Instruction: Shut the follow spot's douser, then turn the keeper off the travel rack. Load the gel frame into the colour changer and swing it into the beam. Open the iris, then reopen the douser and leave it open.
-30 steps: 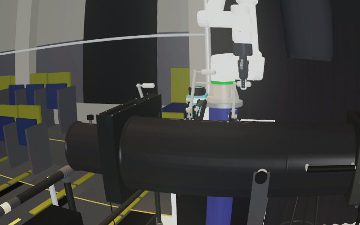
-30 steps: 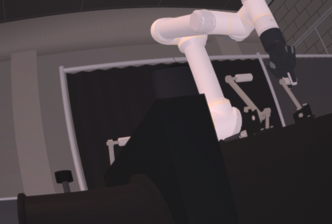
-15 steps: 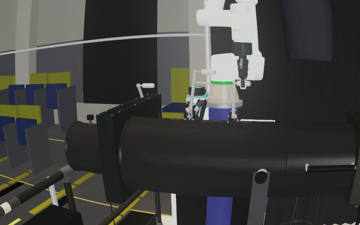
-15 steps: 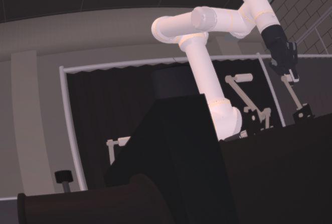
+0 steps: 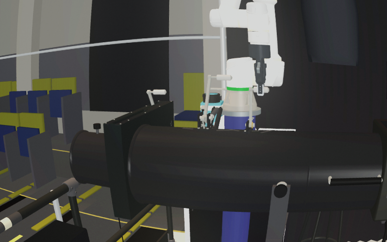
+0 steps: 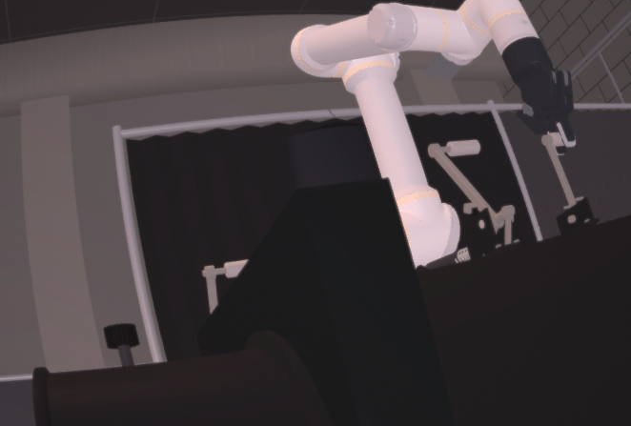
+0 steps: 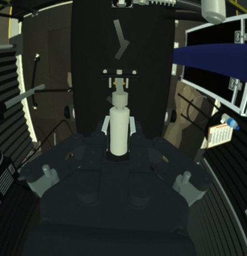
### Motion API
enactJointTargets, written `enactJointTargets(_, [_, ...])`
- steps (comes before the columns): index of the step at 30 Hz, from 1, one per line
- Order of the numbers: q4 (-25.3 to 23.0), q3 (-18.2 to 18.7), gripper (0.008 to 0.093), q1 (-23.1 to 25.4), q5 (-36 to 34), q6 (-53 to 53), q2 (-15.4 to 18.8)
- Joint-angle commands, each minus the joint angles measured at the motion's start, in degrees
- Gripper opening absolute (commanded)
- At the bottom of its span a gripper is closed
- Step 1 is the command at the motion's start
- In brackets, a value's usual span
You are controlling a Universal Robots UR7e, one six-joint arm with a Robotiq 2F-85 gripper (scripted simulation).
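My gripper (image 5: 260, 89) (image 6: 559, 137) (image 7: 119, 124) hangs above the rear half of the long black follow spot barrel (image 5: 249, 162), at the top of a pale lever. That lever (image 6: 560, 172) rises from a black bracket (image 6: 574, 217) on the barrel's top and ends in a white cylindrical handle (image 7: 119, 132). A second lever with a white handle (image 6: 461, 148) (image 5: 224, 77) stands further forward on the barrel, and a third (image 5: 157, 92) rises above the black box-shaped housing (image 5: 137, 156) near the front. The gripper is closed around the rear lever's white handle.
An open flight case (image 7: 214, 60) with silver edges lies on the floor beside the barrel, with a clipboard (image 7: 219, 135) and a water bottle (image 7: 231, 123) near it. The arm's blue pedestal (image 5: 238, 123) stands behind the barrel. Rows of blue and yellow seats (image 5: 17, 120) fill the far left.
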Motion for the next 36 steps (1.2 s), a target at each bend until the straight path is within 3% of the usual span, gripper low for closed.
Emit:
enactJointTargets(1, [-0.2,-0.3,0.008,0.0,0.0,0.0,0.2])
enactJointTargets(36, [-0.7,-5.5,0.008,-0.2,0.0,-0.2,6.0])
